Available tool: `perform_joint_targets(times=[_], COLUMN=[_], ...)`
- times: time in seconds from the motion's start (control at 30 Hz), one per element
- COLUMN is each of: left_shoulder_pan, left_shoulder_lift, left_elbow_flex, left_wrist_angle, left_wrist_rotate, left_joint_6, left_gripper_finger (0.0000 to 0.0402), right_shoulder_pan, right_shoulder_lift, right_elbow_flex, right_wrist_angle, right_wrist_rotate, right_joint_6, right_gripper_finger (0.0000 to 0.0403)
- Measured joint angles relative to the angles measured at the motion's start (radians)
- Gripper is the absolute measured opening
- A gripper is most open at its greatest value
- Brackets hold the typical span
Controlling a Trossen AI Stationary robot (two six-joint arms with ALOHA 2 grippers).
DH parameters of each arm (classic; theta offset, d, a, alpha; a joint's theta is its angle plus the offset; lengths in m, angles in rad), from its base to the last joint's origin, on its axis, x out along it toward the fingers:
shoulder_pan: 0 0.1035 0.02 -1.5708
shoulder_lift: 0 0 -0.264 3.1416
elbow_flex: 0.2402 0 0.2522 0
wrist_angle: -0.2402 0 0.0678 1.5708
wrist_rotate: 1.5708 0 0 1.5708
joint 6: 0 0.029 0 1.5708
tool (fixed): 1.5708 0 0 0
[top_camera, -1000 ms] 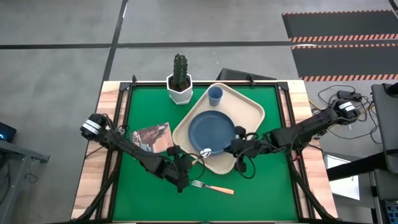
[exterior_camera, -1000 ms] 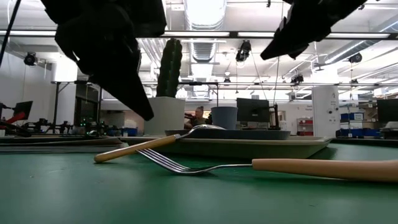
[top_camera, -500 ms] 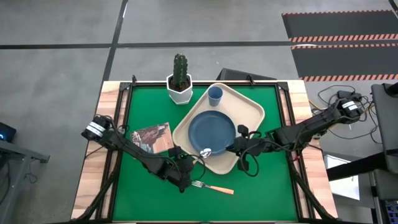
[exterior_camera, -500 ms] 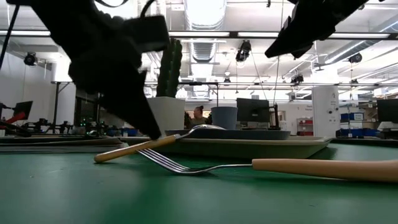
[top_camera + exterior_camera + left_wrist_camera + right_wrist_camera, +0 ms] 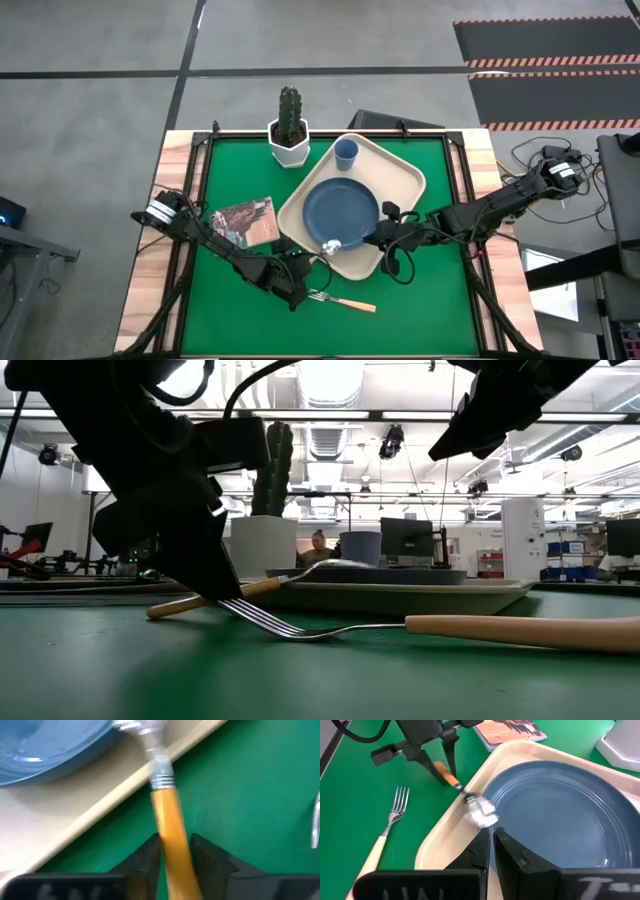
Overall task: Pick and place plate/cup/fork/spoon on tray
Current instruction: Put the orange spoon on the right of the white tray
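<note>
The slate-blue plate (image 5: 342, 210) and the small blue cup (image 5: 346, 152) stand on the cream tray (image 5: 400, 175). The spoon (image 5: 330, 246) lies with its bowl on the plate's near rim. Its orange handle slants over the tray's rim down to the green mat (image 5: 150, 612). My left gripper (image 5: 303, 272) is down at that handle and shut on it. The fork (image 5: 340, 300) lies flat on the mat near the front edge, tines toward the left. My right gripper (image 5: 378, 238) is shut and empty above the tray's near right rim. My left gripper has the spoon's orange handle (image 5: 170, 845) pinched between its two fingers, about the handle's middle, below the metal collar. The fingers come slanting down from the table's left and lie across the handle. The bowl rests on the plate's rim and the handle's free end on the mat.
A white cactus pot (image 5: 289, 140) stands at the far edge, left of the tray. A picture card (image 5: 247, 220) lies on the mat left of the tray, close to my left arm. The fork lies just in front of my left gripper.
My left gripper has come down from above the mat onto the spoon's handle, and its fingers now stand at table height around it. The handle's free end has shifted slightly; the bowl stays on the plate's rim.
</note>
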Motion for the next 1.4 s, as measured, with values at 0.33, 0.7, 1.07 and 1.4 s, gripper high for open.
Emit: perform_joint_targets(times=[0.33,0.7,1.07,1.4], left_shoulder_pan=[-0.006,-0.079,-0.077,-0.045], left_shoulder_lift=[-0.071,-0.309,-0.325,-0.299], left_elbow_flex=[-0.001,-0.004,-0.173,-0.295], left_wrist_angle=[-0.004,0.235,1.126,1.337], left_wrist_rotate=[-0.001,-0.303,-0.150,-0.149], left_joint_6=[0.023,0.404,0.950,1.015], left_gripper_finger=[0.0041,0.0041,0.0041,0.0041], right_shoulder_pan=[0.024,0.071,0.079,0.076], right_shoulder_lift=[-0.007,-0.014,0.167,0.384], right_elbow_flex=[0.000,-0.027,-0.309,-0.150], right_wrist_angle=[0.004,0.245,1.314,1.459], right_wrist_rotate=[0.001,0.011,0.001,0.012], right_joint_6=[-0.008,-0.175,-0.435,-0.544], right_gripper_finger=[0.0012,0.0012,0.0012,0.0013])
